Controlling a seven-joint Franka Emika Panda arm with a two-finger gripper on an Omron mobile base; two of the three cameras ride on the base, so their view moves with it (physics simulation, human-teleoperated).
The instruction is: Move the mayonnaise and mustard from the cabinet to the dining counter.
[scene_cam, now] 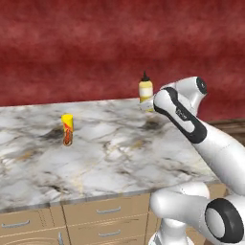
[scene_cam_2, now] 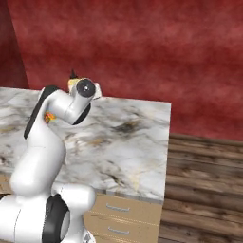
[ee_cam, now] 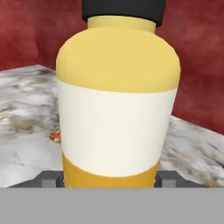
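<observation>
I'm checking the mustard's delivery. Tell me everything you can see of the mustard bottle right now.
The mustard is a yellow, plastic-looking squeeze bottle with a pale cream band round its middle and a black pointed nozzle cap. It is held upright in the air above the marble dining counter, before the red wall. The gripper's dark fingertips hold its base on both sides.

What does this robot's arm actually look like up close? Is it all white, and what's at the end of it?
The arm is made of smooth, rounded glossy white segments, with black bands and black round caps at the joints, and a long black panel on one segment. No cables show. The gripper ends in two small dark grey blocky fingertips.
</observation>
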